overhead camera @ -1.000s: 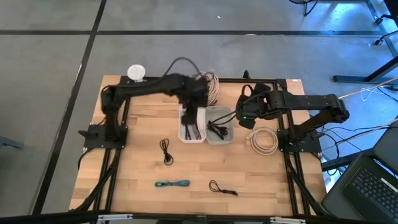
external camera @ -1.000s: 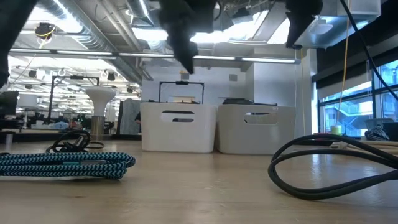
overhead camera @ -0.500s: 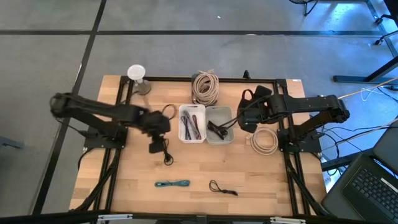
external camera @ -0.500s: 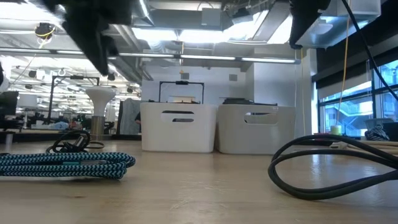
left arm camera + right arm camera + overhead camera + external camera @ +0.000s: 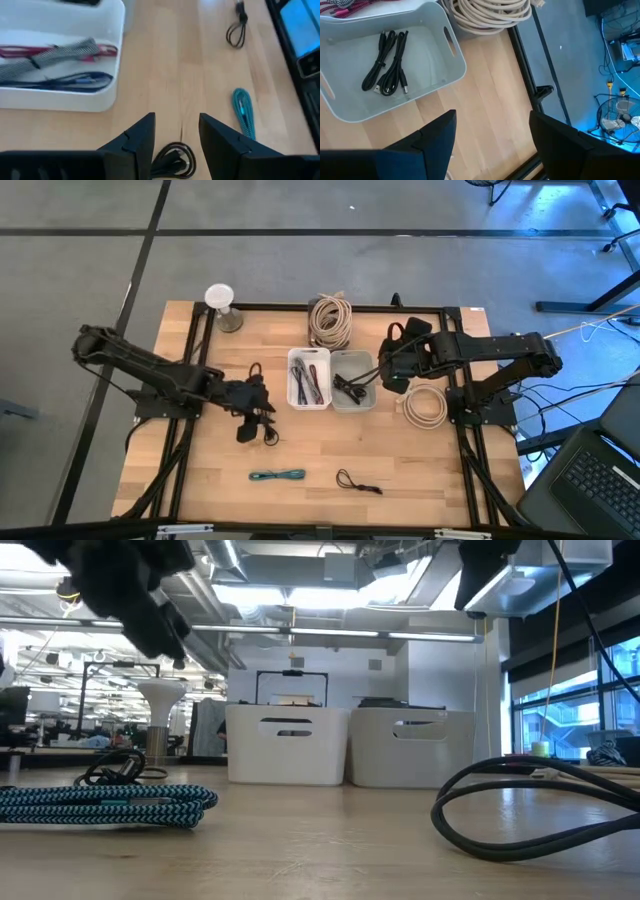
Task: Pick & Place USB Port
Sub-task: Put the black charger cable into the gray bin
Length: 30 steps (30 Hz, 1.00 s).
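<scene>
Between the open dark fingers (image 5: pixel 142 140) lies a black cable (image 5: pixel 172 161). Beyond them is a teal braided cable (image 5: pixel 243 111), and a white bin (image 5: pixel 107 97) with red, grey-patterned and blue cables.

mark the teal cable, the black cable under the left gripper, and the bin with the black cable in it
teal cable (image 5: pixel 277 475), high view, middle of the bundle
black cable (image 5: pixel 174 159), left wrist view, its coil
grey bin (image 5: pixel 436 21), right wrist view, its rim

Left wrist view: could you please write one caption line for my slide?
Left gripper, jaws open, above a small black coiled cable on the wooden table, beside the white bin of cables.
</scene>
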### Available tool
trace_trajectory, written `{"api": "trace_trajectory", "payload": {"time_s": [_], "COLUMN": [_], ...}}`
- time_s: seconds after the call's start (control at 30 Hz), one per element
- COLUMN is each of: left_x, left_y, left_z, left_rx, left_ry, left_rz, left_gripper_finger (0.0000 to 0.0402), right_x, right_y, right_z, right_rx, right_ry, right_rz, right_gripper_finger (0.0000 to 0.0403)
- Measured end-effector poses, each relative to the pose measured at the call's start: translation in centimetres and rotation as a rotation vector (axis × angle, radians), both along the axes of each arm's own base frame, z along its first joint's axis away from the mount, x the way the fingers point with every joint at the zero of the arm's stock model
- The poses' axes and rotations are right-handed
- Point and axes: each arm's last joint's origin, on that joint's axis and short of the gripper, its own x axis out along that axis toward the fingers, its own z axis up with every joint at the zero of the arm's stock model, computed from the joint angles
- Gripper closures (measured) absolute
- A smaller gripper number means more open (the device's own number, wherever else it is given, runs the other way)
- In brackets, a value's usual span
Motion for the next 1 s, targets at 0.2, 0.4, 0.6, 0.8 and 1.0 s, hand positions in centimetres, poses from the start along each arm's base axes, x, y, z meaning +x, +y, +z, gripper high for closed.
{"api": "trace_trajectory", "payload": {"time_s": [0.2,0.4,0.6,0.8,1.0], "left_x": [1.2,2.5,2.9,2.9,2.9], "left_y": [-0.3,0.4,0.4,0.3,0.2], "left_z": [-1.6,-0.4,0.7,0.7,0.7], "left_rx": [0.08,0.127,0.095,0.094,0.082], "left_ry": [0.031,-0.009,-0.038,-0.037,-0.035], "left_rz": [-0.008,-0.021,-0.041,-0.044,-0.06], "left_gripper_finger": [0.0259,0.0259,0.0259,0.0259,0.0258], "right_x": [0.1,0.1,0.1,0.1,0.1], "right_y": [0.0,0.0,0.0,0.0,0.0], "right_z": [0.0,0.0,0.0,0.0,0.0], "right_rx": [0.0,-0.004,-0.004,-0.003,-0.003], "right_ry": [-0.009,0.002,0.0,-0.002,-0.002], "right_rz": [0.004,0.018,0.018,0.017,0.017], "right_gripper_finger": [0.0148,0.0148,0.0148,0.0148,0.0148]}}
